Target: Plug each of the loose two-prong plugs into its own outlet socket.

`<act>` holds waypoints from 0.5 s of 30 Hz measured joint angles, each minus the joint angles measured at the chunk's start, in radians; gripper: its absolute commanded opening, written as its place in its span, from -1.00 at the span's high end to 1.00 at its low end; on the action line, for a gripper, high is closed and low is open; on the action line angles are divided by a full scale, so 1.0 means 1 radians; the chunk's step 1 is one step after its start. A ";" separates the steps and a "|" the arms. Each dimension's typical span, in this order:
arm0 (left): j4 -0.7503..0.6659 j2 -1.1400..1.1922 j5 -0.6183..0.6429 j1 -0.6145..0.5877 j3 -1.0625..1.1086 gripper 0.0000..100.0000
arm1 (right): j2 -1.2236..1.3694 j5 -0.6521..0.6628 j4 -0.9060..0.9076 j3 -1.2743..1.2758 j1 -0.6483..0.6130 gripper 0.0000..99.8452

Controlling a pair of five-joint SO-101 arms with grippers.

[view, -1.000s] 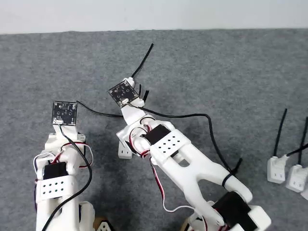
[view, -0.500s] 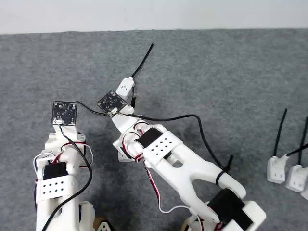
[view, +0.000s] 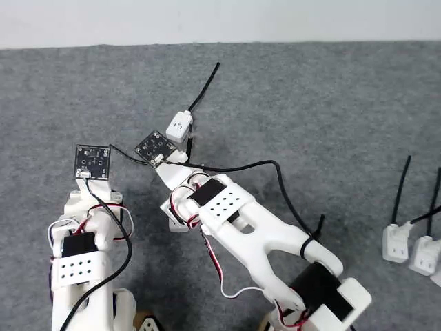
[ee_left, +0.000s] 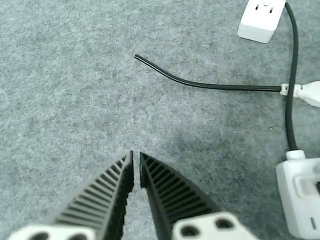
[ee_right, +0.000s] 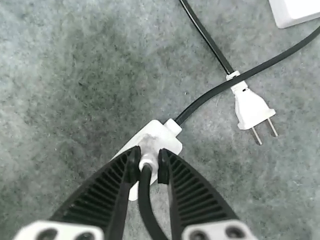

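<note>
In the right wrist view my right gripper (ee_right: 146,155) is shut on the white neck of a plug with a black cable, pressed against a white socket block (ee_right: 160,134). A loose white two-prong plug (ee_right: 252,111) lies on the carpet just beyond, prongs bare. My left gripper (ee_left: 136,159) hangs shut over bare carpet with nothing in it. Ahead of it lie that loose plug (ee_left: 309,93) with its cable, a white socket (ee_left: 261,19) and another socket (ee_left: 300,197). In the high view one socket (view: 179,126) sits beside the right arm's wrist (view: 154,146).
Two more white sockets (view: 397,243) (view: 425,256) with black cables stand at the right edge of the grey carpet (view: 331,124). A small white socket (view: 176,218) lies half under the right arm. A pale wall runs along the back.
The right arm has swung left and drawn back a little, uncovering the white socket in the high view. The left arm has stayed still.
</note>
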 measured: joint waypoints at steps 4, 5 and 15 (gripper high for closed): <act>0.000 0.000 0.000 0.000 0.000 0.97 | 0.032 -0.095 0.049 -0.044 -0.021 0.59; 0.000 0.000 0.000 0.000 0.000 0.97 | 0.043 -0.137 0.069 -0.044 -0.034 0.51; -0.069 0.000 0.133 -0.167 -0.043 0.97 | 0.077 -0.546 0.155 -0.097 -0.120 0.31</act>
